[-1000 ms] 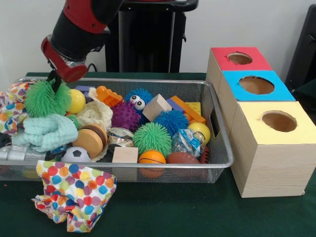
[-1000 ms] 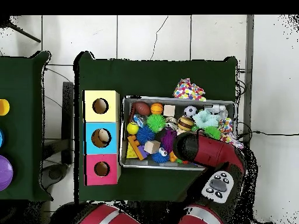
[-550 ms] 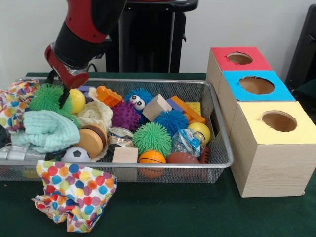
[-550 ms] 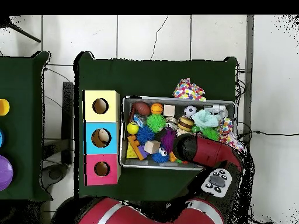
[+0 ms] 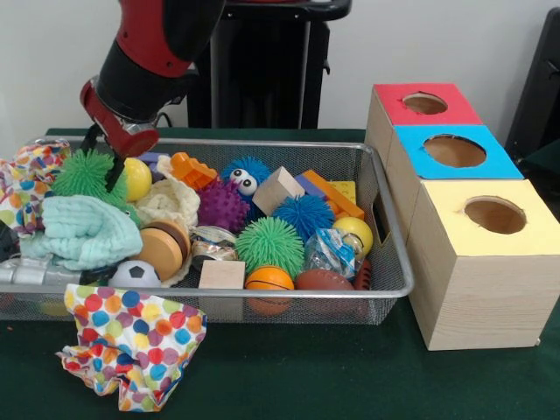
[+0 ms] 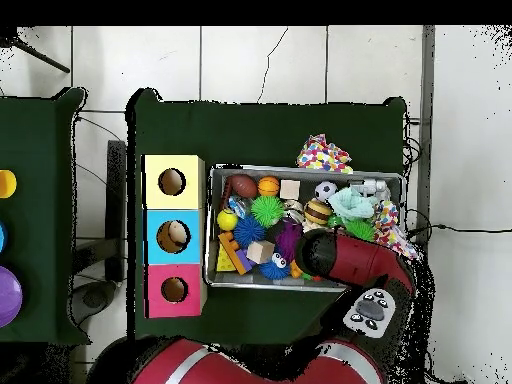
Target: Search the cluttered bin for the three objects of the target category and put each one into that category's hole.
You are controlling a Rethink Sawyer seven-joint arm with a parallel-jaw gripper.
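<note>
A wire bin (image 5: 262, 143) holds a jumble of toys. My gripper (image 5: 105, 156) hangs over its far left corner, right against a green spiky ball (image 5: 80, 172) that rests behind a mint cloth (image 5: 83, 232). It no longer grips the ball. More spiky balls lie in the middle: purple (image 5: 221, 206), blue (image 5: 304, 213), green (image 5: 269, 243). To the right stand three boxes with holes: red (image 5: 426, 103), blue (image 5: 454, 150) and yellow (image 5: 494, 214). In the overhead view the red arm (image 6: 350, 262) covers the gripper over the bin (image 6: 212, 200).
A spotted cloth (image 5: 131, 346) lies in front of the bin's near left rim, and another (image 5: 26, 188) sits at the left end. Wooden blocks, an orange brick (image 5: 337, 199), a yellow ball (image 5: 136, 178), small sport balls and a wrapped packet (image 5: 331, 252) fill the rest.
A second ago the green spiky ball hung in my gripper above the mint cloth; it now lies lower, behind it. The gripper sank slightly and shifted right, then held still.
</note>
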